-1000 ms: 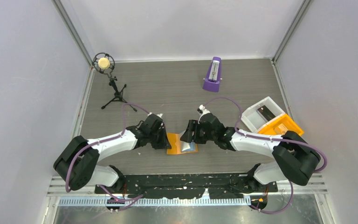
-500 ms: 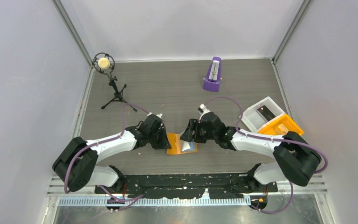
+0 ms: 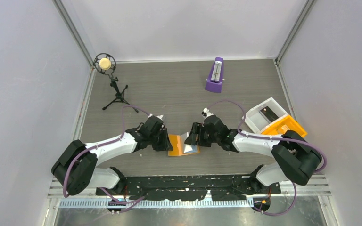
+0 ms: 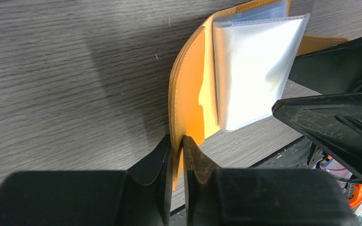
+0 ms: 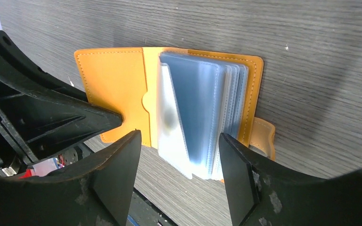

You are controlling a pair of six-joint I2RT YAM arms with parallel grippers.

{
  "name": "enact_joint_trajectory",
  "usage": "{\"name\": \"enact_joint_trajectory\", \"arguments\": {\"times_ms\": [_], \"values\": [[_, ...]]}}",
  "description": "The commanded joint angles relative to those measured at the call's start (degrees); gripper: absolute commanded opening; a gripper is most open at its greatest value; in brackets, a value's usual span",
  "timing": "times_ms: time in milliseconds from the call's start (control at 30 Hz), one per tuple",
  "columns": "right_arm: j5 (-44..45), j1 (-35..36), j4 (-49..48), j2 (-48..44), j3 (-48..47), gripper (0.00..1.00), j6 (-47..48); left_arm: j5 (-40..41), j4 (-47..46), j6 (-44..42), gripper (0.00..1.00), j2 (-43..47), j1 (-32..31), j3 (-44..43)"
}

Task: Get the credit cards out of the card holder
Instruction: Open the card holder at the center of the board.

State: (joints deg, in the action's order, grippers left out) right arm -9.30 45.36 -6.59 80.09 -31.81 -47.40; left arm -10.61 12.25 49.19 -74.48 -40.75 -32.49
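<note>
Card holder [image 4: 188, 94] cover is nipped at its near edge by L gripper [image 4: 176, 143], jaws nearly together w/ the orange flap between them, seemingly anchoring it to the table [image 4: 66, 70]. R gripper [image 5: 179, 136] hovers spread wide, one finger each side of the clear sleeve stack [image 5: 169, 127], touching nothing as far as can be seen.

Step, by the look of it: wallet is open & anchored, and R side is lining up to take a card. Next move calls for R to drop, close on a card edge only (not the sleeve), & pull along the pocket while L holds.

The card holder lies open between both arms, near the front of the table. It is orange & stitched, w/ sleeves fanned up. Credit cards [image 5: 198, 103] can't be made out thru the blue-tinted plastic; count can't be told.
</note>
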Motion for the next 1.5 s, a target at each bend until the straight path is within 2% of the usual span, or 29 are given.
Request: {"name": "enact_joint_trajectory", "arguments": {"times_ms": [0, 467, 633, 867, 1100, 1367, 1467], "values": [[-1.8, 0.14, -4.99, 1.28, -0.12, 0.67, -0.77, -0.36, -1.63, 0.14, 0.13, 0.92, 0.07, 0.22], [-4.44, 0.33, -8.87, 0.94, -0.47, 0.63, -2.54, 0.15, -1.66, -0.15, 0.12, 0.49, 0.14, 0.76], [-5.17, 1.46, -9.92, 1.22, -1.6, 0.56, -3.29, 0.28, -1.49, -0.03, 0.13, 0.75, 0.14, 0.76], [-5.51, 2.77, -10.87, 1.74, -2.72, 0.46, -3.94, -0.45, 3.85, 0.83, 0.22, 2.9, 1.93, -1.04], [-4.99, 3.13, -11.47, 1.66, -2.76, 0.4, -3.66, -1.82, 6.45, 0.84, 0.38, 7.46, 4.71, -0.64], [-5.58, 4.41, -12.38, 3.85, -4.93, 0.21, -3.69, -1.47, 7.7, 0.14, 0.4, 10.1, 6.96, -0.33], [-5.3, 4.9, -11.81, 4.67, -5.93, 0.19, -3.25, -1.52, 7.96, -0.21, 0.41, 10.05, 7.46, -0.47]]}}
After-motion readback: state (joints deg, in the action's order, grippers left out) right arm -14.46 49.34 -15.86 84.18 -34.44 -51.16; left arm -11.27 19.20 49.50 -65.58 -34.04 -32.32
